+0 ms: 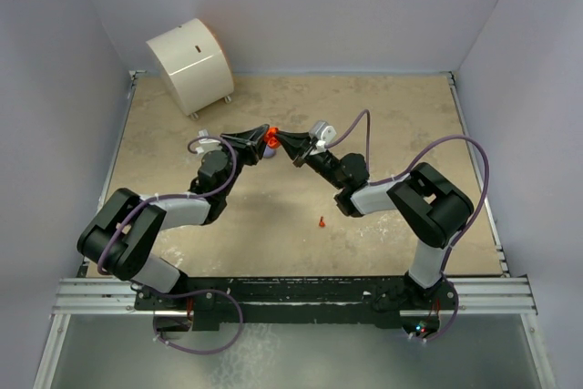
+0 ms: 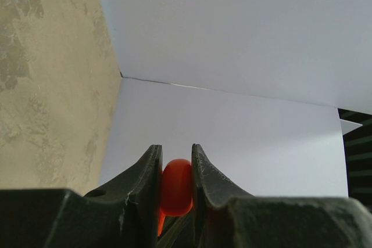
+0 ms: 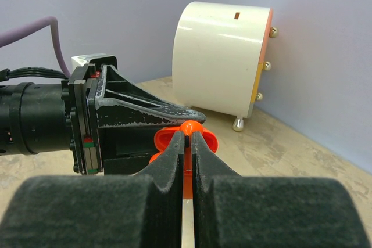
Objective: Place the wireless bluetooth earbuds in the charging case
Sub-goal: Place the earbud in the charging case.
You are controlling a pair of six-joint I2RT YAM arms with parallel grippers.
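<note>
Left claw point(image 1: 263, 137), clamped on a rounded red-orange case point(image 2: 176, 187), and right claw point(image 1: 279, 139), pressed together on a thin red-orange earbud point(image 3: 190, 126), meet tip to tip above the middle of the table point(image 1: 392, 125). From the right wrist, the earbud's rounded end stands between two red-orange lobes of the case. A small lilac-grey item point(image 1: 265, 154), too small to identify, lies just beneath the claws. A second red-orange earbud point(image 1: 322, 221) lies alone on the table, nearer the arm bases and well apart from both claws. A white drum-shaped box point(image 1: 189, 63) on small feet occupies the far left corner against the walls point(image 1: 319, 6).
</note>
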